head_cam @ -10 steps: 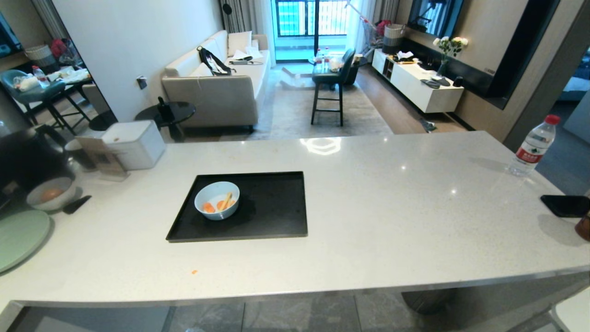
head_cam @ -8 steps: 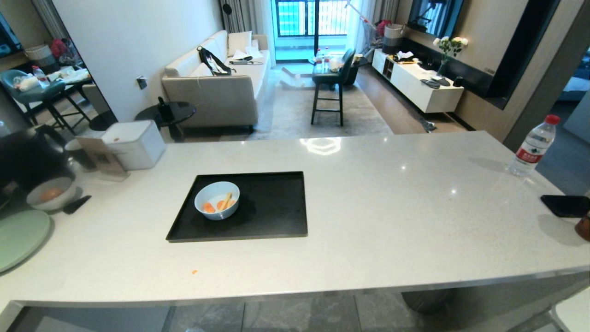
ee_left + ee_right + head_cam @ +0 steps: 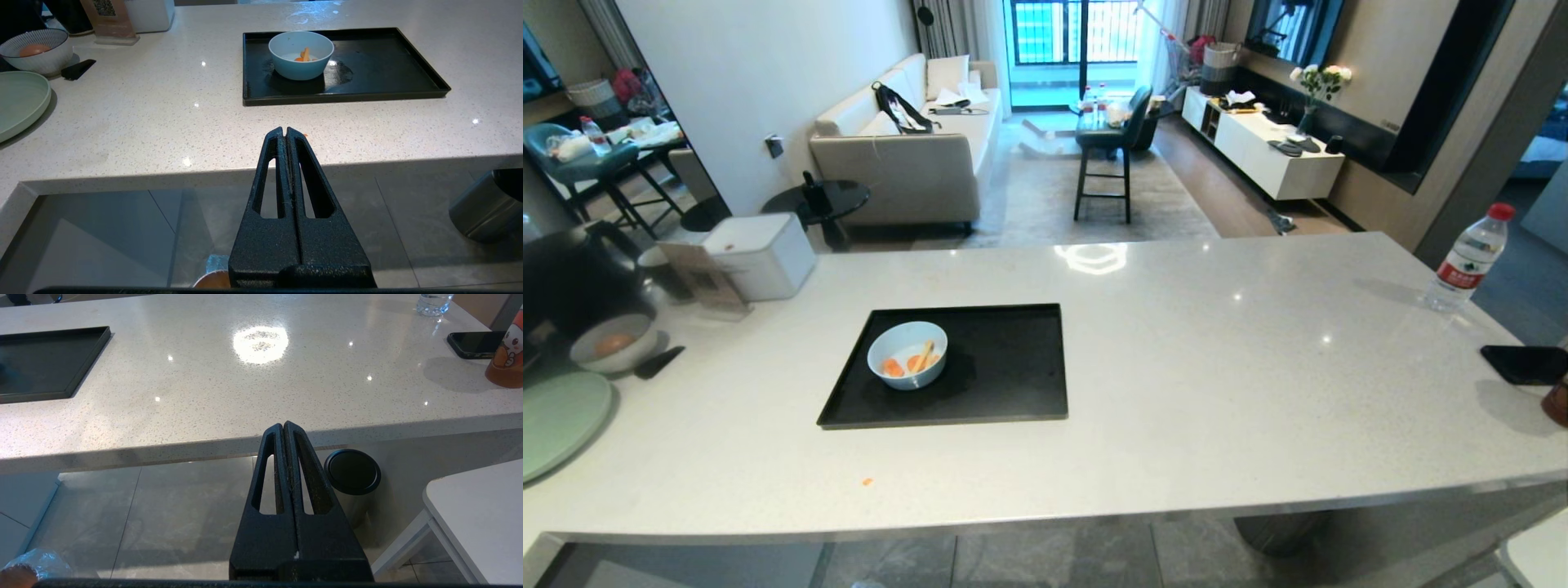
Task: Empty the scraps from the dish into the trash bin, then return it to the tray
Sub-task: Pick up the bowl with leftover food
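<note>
The light-blue dish [image 3: 907, 353] [image 3: 301, 55] sits on the left part of the black tray [image 3: 1013, 367] [image 3: 380, 69] [image 3: 41, 359] on the white counter. Orange chunks and a pale stick, the scraps [image 3: 913, 362] [image 3: 304, 56], lie inside it. My left gripper [image 3: 284, 130] is shut and empty, held just off the counter's near edge, well short of the tray. My right gripper [image 3: 283, 424] is shut and empty too, further right at the same edge. On the floor below, only a sliver of the trash bin [image 3: 214, 281] [image 3: 24, 565] shows, brownish with crinkly liner.
A dark-grey bin with a black rim [image 3: 352, 471] [image 3: 482, 208] stands under the counter. At the counter's left end are a greyish-white bowl [image 3: 613, 343], a pale-green plate [image 3: 556, 420] and a white box [image 3: 760, 253]; a water bottle [image 3: 1468, 257], phone [image 3: 1525, 363] and orange cup [image 3: 504, 359] are at its right end.
</note>
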### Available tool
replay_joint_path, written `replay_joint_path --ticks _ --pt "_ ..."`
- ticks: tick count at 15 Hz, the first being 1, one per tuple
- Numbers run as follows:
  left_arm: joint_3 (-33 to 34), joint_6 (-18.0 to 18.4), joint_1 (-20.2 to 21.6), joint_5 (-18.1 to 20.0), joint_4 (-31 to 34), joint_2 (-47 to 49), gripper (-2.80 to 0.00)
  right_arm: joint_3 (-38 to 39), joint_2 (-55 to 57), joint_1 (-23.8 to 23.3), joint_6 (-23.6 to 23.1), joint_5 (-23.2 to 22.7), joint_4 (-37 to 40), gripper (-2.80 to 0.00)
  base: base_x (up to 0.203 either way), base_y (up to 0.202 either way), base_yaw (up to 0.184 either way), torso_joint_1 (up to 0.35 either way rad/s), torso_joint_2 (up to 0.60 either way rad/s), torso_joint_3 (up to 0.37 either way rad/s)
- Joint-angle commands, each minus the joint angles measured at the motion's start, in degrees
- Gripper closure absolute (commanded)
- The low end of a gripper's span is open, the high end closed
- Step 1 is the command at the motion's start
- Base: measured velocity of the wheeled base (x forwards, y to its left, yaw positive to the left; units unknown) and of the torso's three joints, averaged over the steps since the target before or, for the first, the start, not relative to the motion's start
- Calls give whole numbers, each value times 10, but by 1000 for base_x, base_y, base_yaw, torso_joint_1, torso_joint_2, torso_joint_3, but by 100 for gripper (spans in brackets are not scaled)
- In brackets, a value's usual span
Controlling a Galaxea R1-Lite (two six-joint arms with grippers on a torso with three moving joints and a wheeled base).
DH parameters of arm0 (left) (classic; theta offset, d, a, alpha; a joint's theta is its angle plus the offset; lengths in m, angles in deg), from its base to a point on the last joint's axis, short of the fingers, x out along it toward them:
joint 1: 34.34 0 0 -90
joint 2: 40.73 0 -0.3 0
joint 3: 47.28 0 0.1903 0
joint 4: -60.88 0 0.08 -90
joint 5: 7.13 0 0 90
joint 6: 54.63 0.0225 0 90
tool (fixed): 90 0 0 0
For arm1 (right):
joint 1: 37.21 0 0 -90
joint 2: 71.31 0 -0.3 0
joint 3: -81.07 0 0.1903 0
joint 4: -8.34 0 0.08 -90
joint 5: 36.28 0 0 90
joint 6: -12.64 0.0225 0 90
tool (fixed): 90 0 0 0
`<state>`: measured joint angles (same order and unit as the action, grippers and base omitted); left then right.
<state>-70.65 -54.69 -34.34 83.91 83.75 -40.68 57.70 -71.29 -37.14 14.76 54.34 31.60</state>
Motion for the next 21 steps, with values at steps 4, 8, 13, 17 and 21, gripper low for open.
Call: replay_joint_path --ticks 4,8,13,17,21 --pt "0 1 0 0 0 0 0 0 0 0 0 0 0 0 0 0 0 0 0 0" --pt "0 1 0 0 0 0 0 0 0 0 0 0 -1 0 0 0 0 0 0 0" --pt "0 1 0 0 0 0 0 0 0 0 0 0 0 0 0 0 0 0 0 0" --pt "0 4 0 1 0 0 0 0 0 0 0 0 0 0 18 0 1 -1 0 1" --pt "0 4 0 0 0 0 0 0 0 0 0 0 -1 0 188 0 0 7 5 1"
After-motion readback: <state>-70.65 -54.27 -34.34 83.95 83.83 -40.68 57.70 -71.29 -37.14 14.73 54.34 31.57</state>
